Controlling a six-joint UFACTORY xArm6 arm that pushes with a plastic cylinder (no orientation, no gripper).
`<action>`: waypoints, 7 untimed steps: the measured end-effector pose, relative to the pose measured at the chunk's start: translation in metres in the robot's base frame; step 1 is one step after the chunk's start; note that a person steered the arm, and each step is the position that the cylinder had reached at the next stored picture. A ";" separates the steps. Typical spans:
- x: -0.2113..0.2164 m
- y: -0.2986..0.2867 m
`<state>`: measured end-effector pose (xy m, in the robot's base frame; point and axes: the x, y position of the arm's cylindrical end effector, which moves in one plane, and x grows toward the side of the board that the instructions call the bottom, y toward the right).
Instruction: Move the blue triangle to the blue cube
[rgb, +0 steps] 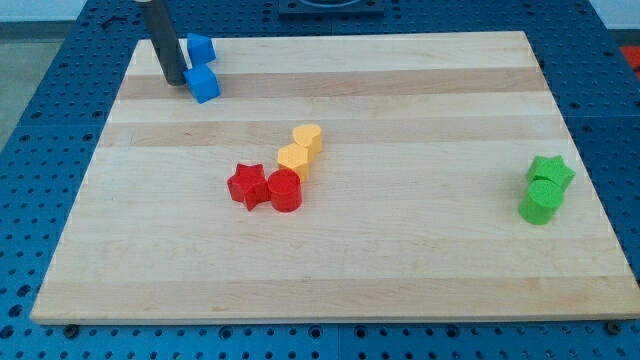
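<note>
The blue cube (203, 83) sits near the board's top left corner. The blue triangle (200, 47) lies just above it, close to the board's top edge, and the two look to be touching or nearly so. My tip (174, 80) rests on the board just left of the blue cube, close to its left side. The rod rises from there toward the view's top and passes just left of the blue triangle.
A red star (247, 186) and a red cylinder (285, 190) sit side by side at mid board. Two yellow blocks (301, 148) stand just above them. A green star (551, 171) and a green cylinder (540, 201) are at the right edge.
</note>
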<state>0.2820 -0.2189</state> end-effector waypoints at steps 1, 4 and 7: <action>-0.002 -0.002; -0.090 -0.024; -0.090 0.046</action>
<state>0.1916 -0.1724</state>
